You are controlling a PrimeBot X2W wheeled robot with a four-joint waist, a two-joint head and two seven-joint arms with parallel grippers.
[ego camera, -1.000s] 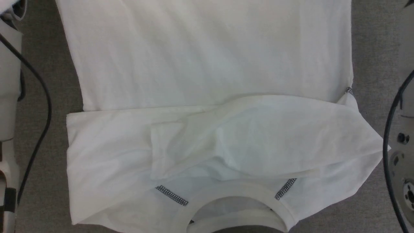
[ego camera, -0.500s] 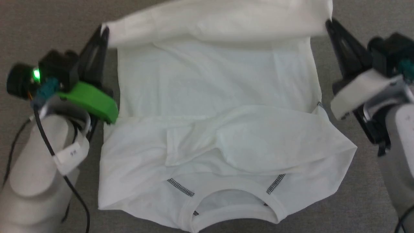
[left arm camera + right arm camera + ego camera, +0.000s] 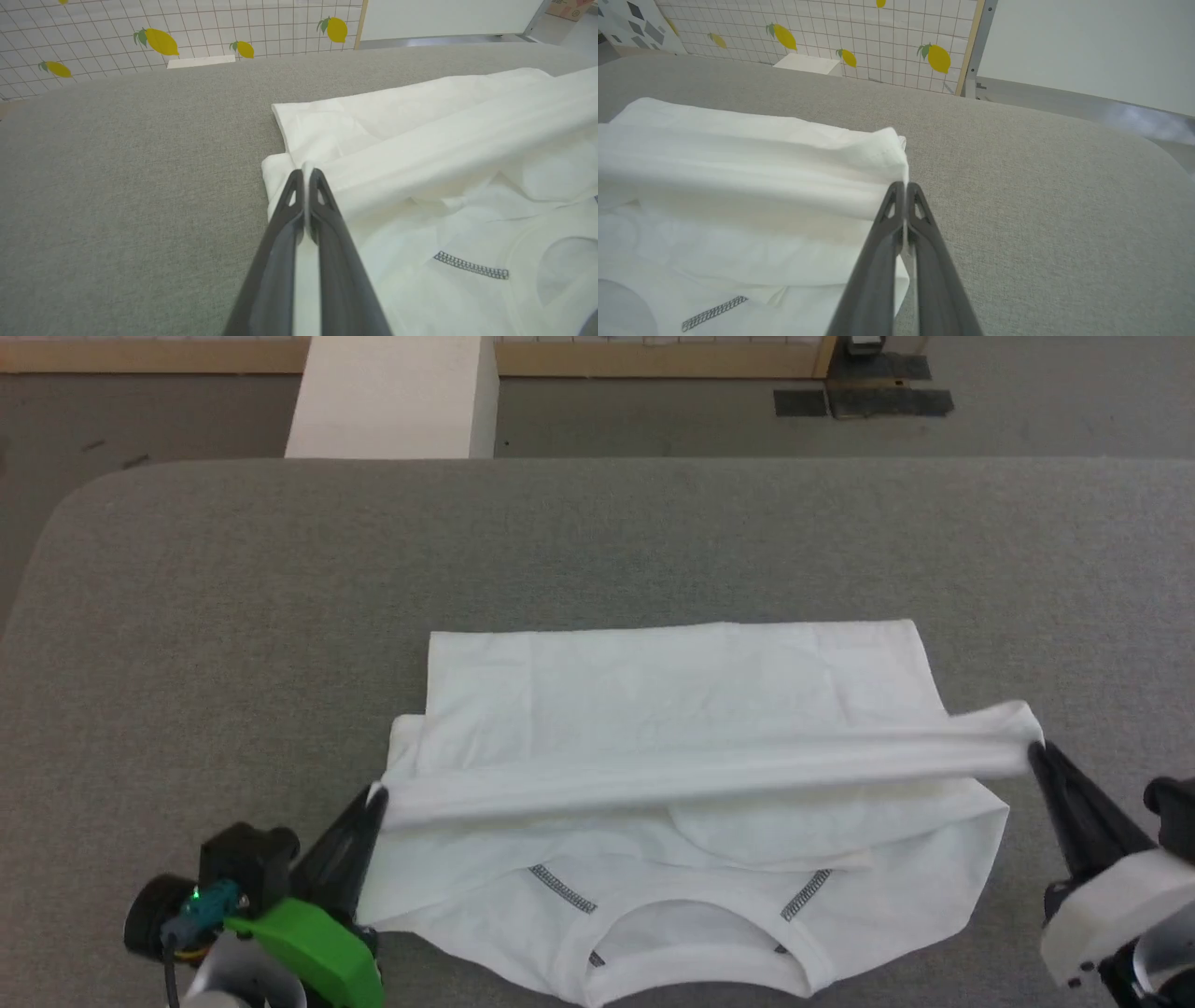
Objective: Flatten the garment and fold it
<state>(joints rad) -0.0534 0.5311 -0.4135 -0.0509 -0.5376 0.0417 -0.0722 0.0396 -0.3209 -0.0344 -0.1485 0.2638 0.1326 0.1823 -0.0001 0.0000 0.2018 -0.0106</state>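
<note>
The garment (image 3: 672, 691), a thin white T-shirt with grey zigzag stitching by the collar, lies on the grey table with its collar toward me. Its bottom hem is lifted into a taut band (image 3: 709, 770) that spans the shirt above the sleeves. My left gripper (image 3: 375, 795) is shut on the band's left corner, with white cloth pinched between its dark fingers (image 3: 306, 175). At the band's other end my right gripper (image 3: 1034, 751) is shut on the right corner (image 3: 903, 184). The folded sleeves lie under the band, partly hidden.
The grey padded table (image 3: 233, 616) has wide bare cloth to the left, right and far side of the shirt. A rigid white box (image 3: 392, 397) stands beyond the far edge. A tiled wall with lemon prints (image 3: 154, 39) rises behind.
The head camera has tilted up and now takes in the table's far edge. Both grippers have carried the hem from the far end toward the collar, folding the shirt's lower part over.
</note>
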